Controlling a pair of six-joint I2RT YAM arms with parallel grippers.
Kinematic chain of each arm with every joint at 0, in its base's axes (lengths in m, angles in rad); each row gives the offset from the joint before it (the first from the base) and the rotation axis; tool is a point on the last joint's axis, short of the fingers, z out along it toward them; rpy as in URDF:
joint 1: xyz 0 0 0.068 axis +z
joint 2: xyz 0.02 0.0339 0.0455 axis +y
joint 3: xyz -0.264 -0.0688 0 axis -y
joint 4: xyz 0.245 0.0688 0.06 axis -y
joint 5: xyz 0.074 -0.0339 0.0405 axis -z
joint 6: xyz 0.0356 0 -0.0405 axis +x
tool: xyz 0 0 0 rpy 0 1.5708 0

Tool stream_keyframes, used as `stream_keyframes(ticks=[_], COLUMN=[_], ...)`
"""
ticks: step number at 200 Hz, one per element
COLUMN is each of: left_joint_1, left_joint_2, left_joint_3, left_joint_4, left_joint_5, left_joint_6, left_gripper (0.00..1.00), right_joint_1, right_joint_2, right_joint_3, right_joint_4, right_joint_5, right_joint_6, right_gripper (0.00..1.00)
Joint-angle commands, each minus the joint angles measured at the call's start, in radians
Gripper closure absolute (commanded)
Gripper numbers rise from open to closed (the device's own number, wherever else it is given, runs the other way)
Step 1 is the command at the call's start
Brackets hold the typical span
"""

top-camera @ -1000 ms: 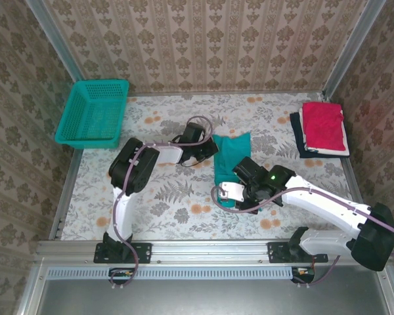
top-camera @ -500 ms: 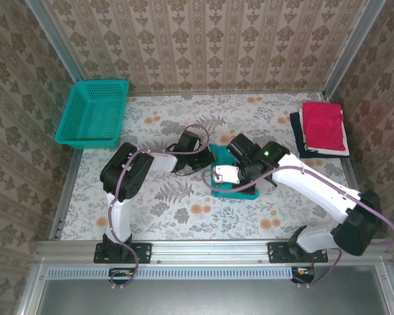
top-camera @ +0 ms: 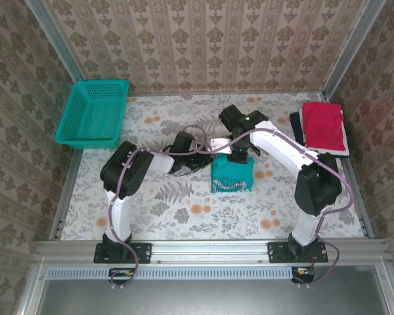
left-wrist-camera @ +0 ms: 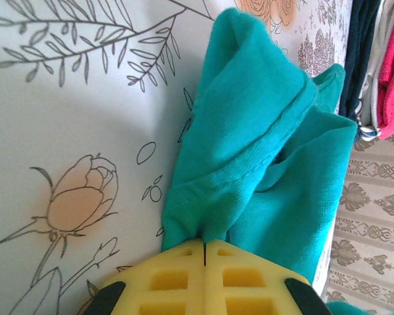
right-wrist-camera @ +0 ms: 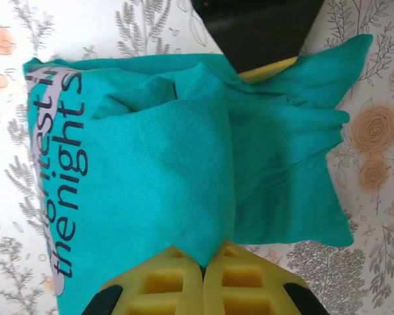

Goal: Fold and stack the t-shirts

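Teal tee now folded; R gripper prob. at far edge.

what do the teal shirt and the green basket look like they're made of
The teal shirt looks like soft matte knit cloth, likely cotton jersey: fine ribbed texture, limp folds. The basket is probably rigid plastic: stiff perforated mesh walls.

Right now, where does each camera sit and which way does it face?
Top external: above and behind the bases, facing down at the floral table; both arms.
Left wrist: low, facing the teal-green printed cloth t-shirt; left end effector shut on it.
Right wrist: down onto it; right end effector shut on its edge.
Shared: that t-shirt, in all three.
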Motion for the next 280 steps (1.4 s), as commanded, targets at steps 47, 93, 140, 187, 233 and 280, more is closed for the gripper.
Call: stream_keyframes(ticks=[47,93,140,187,233,280], left_joint_1=[0.026,0.028,0.03,0.031,0.036,0.041], left_joint_2=[0.124,0.133,0.128,0.127,0.089,-0.05], left_joint_3=[-0.046,-0.046,-0.054,-0.058,-0.078,-0.148], left_joint_4=[-0.127,-0.124,-0.123,-0.124,-0.129,-0.133], left_joint_5=[-0.062,-0.064,-0.067,-0.065,-0.079,-0.126], left_joint_6=[0.03,0.027,0.025,0.031,0.027,0.008], left_gripper=[1.0,1.0,1.0,1.0,1.0,0.78], right_joint_1=[-0.025,-0.046,-0.062,-0.071,-0.099,-0.134], right_joint_2=[0.093,0.133,0.189,0.22,0.13,-0.08], right_joint_3=[0.108,0.107,0.094,0.052,-0.045,-0.262], right_joint_4=[0.073,0.156,0.226,0.379,0.566,0.806], right_joint_5=[0.024,0.007,-0.003,0.012,0.059,0.048], right_joint_6=[-0.059,-0.06,-0.048,-0.004,0.096,0.292], right_gripper=[1.0,1.0,1.0,0.92,0.16,0.0])
